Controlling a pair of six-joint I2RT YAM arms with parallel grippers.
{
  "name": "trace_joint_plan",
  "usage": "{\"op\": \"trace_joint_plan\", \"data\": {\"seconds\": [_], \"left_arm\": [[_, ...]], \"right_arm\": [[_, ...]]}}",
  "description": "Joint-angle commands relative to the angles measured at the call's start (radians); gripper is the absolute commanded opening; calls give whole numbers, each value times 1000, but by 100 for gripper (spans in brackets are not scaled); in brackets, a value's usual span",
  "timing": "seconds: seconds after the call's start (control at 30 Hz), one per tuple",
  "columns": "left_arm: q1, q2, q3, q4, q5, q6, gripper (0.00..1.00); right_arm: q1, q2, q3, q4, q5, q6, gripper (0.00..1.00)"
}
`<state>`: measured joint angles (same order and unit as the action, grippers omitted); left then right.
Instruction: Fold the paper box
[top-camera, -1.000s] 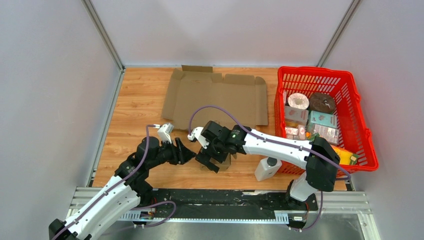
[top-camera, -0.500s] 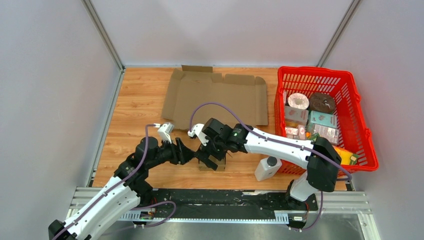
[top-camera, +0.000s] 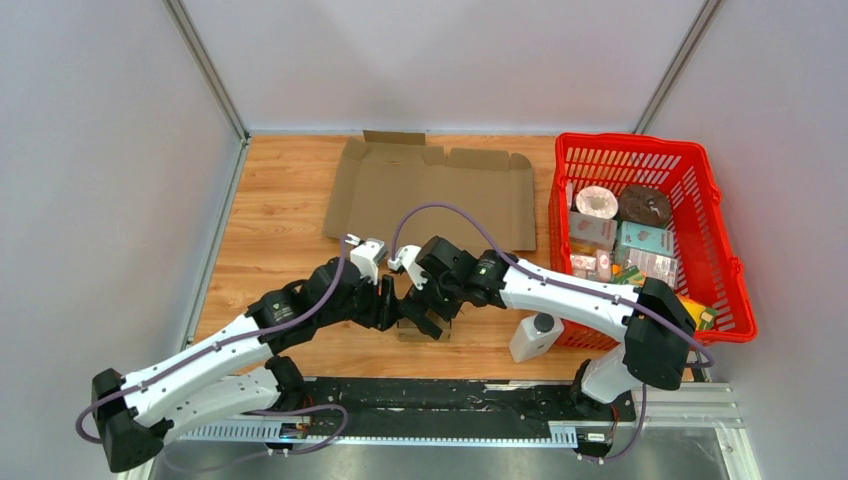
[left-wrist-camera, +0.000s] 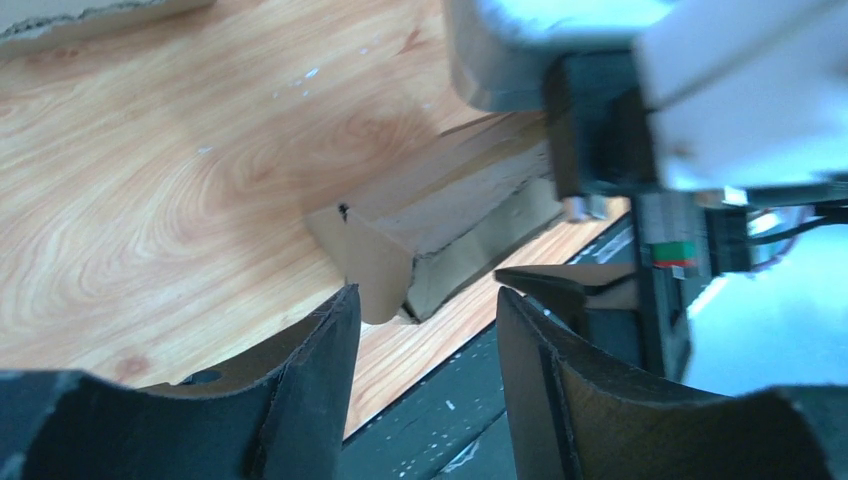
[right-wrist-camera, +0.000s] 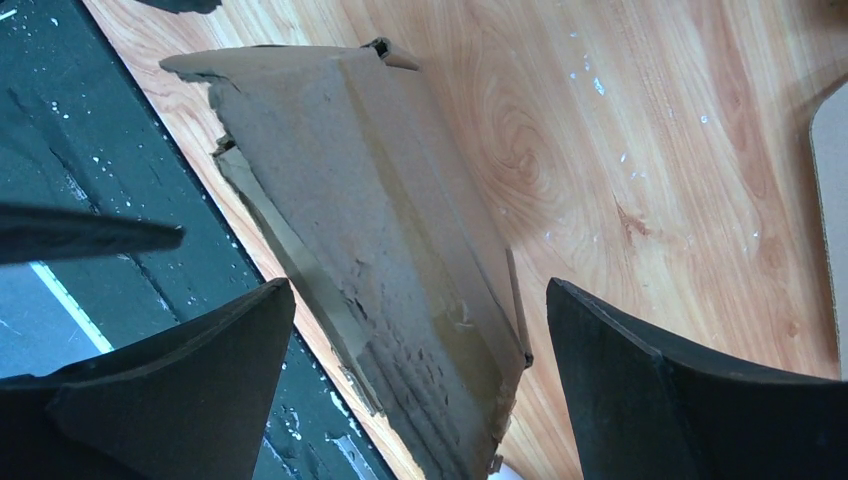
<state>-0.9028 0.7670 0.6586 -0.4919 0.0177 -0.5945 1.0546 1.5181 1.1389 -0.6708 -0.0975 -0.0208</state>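
Tabletop (top-camera: 270, 220) of pale wood takes up most of the room. A flat cardboard sheet (top-camera: 430, 195) lies unfolded at 12 o'clock, well apart from the work and likely just parked there. At 3 o'clock stands a red basket (top-camera: 640, 160) full of packets whose labels I cannot read.

Both arms lean in toward 6 o'clock, the left from about 8 and the right from about 4, and they meet over the paper box (left-wrist-camera: 450, 210). It sits low on the wood by the near edge. From above it is nearly hidden under the two wrists.

A white bottle (top-camera: 535, 337) stands at 4 o'clock, just beside the basket.

The right gripper (right-wrist-camera: 420, 285) hangs with its jaws spread wide to either side of the box, not pressing it. I'd say it is set to steady or squeeze the walls. The left gripper (left-wrist-camera: 425, 300) is partly open and closing. Its fingers are parted and aimed at the box's near corner, seemingly to tuck a flap. Which flaps are already folded I cannot tell.
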Motion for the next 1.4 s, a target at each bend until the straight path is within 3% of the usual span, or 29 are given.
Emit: {"op": "trace_joint_plan", "data": {"seconds": [0.0,0.13,0.5,0.83,1.37], "left_arm": [[-48,69,53,-88,-146,25,58],[-73,112,61,-77,-176,10,52],[-73,150,107,-62,-157,-42,18],[-73,189,131,-50,-84,-99,15],[-76,219,75,-7,-111,-217,11]], "right_arm": [[-18,-56,-16,56,2,15,100],[-27,-85,-48,71,-5,45,100],[-27,-88,-117,135,-13,73,100],[-25,-88,-114,148,-11,82,100],[-27,-65,-136,172,-11,119,100]]}}
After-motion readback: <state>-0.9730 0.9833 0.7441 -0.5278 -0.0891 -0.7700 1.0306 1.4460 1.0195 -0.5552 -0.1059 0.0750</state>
